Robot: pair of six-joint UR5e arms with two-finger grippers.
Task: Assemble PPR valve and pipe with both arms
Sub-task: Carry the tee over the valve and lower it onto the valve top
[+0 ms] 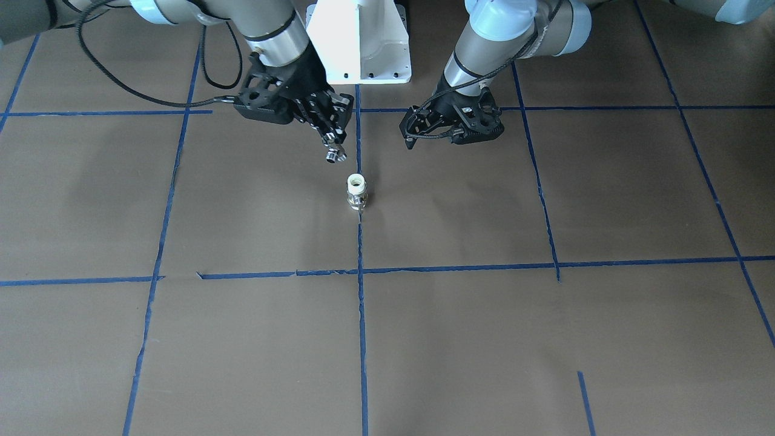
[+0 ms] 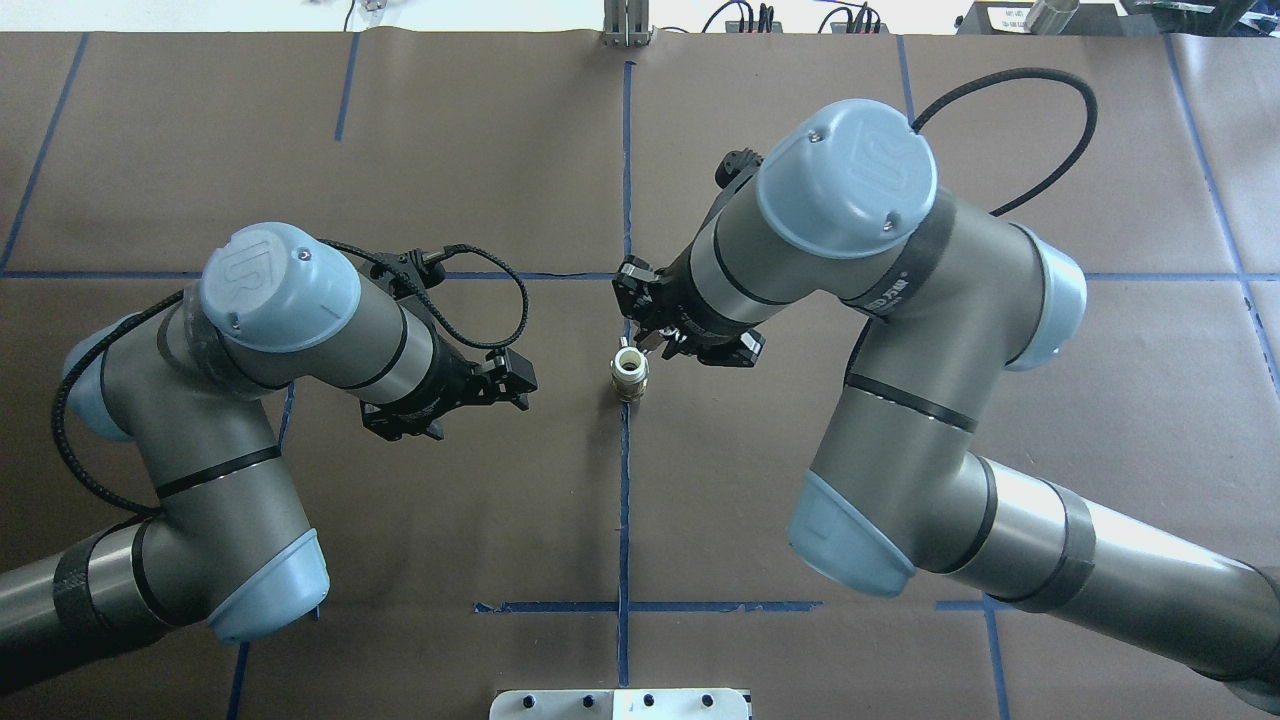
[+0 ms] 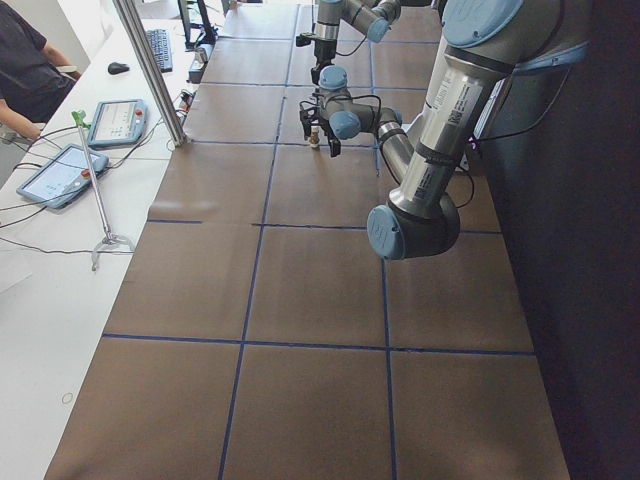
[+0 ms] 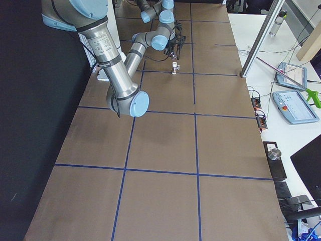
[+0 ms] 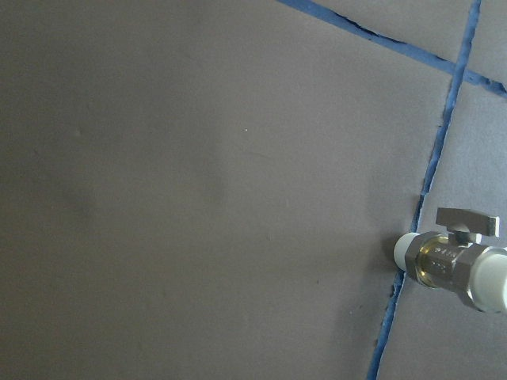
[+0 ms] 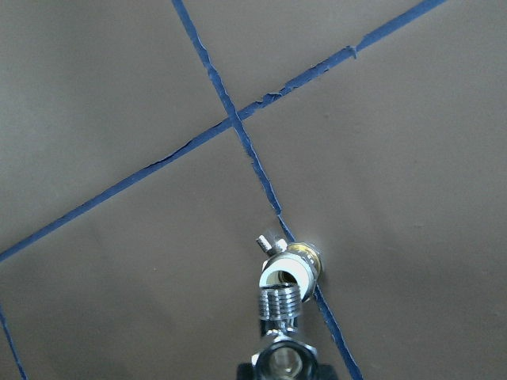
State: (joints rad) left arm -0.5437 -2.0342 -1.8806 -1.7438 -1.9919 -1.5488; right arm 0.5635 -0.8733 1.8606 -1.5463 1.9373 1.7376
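White plastic and brass make up the 1 valve [image 1: 357,192]. It stands upright on the blue tape line [image 1: 361,315] near the middle of the brown table [image 1: 545,339], with its open white end up and a small metal handle at its side. Just above it, on the robot's side, hangs 1 threaded metal fitting [image 1: 333,155], its threads aimed at the valve's mouth; the front view shows a gap between them. The right gripper [image 1: 332,144] pinches that fitting between narrowly set fingers. The left gripper [image 2: 518,380] hovers off to the valve's side, apart from it; its fingers stand wide open. 2 arms [image 2: 900,330] reach in.
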